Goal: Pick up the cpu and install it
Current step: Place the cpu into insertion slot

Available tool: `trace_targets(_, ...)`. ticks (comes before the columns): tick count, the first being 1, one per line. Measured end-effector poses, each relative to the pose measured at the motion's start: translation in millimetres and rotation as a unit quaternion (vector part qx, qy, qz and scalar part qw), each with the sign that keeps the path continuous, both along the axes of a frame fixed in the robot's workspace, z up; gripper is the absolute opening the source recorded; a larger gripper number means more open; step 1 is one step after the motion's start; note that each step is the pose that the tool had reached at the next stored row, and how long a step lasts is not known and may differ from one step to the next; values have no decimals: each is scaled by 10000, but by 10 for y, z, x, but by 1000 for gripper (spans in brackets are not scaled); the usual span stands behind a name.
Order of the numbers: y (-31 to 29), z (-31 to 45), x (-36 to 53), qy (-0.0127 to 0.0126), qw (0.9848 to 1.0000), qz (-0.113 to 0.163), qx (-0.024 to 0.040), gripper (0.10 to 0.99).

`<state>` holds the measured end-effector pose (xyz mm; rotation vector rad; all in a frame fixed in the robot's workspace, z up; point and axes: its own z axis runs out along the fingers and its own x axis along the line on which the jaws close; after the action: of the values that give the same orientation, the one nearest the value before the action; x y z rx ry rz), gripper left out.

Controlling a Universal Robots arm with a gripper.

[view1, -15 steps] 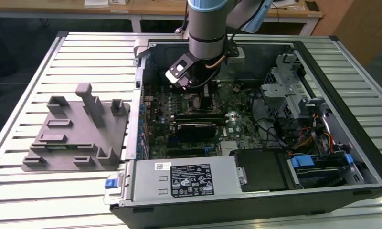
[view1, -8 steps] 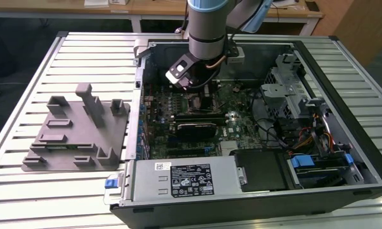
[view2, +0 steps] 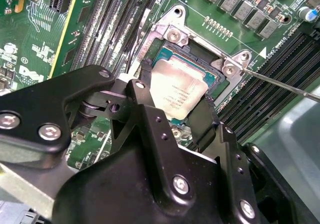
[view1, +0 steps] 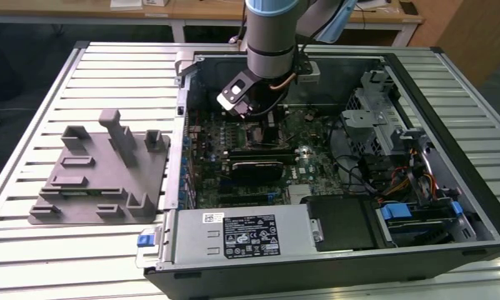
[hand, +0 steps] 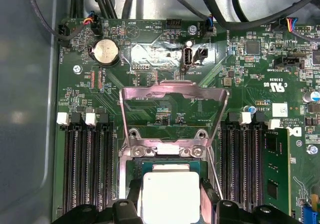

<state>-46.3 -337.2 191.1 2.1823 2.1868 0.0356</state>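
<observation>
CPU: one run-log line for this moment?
cpu: in open socket, seating unclear | claw: closed on cpu sides | load plate: raised

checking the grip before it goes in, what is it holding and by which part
The cpu, pinched at two opposite edges by the fingers of the gripper, at the socket.

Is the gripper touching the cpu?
Touching. In the second wrist view the fingers of the gripper sit flush against opposite edges of the cpu, no gap.
</observation>
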Motion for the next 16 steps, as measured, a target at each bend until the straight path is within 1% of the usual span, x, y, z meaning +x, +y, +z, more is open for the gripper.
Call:
trace_targets(8, 2, -7, 1, -5, 10000, -1, 7, 553)
trace_targets(9, 2, -7, 1, -4, 10000, -1, 7, 612)
trace_targets(12, 1, -4, 0, -2, 10000, 0, 3, 612)
trace_targets(16, 1, 43, 0, -2, 10000, -1, 3, 612)
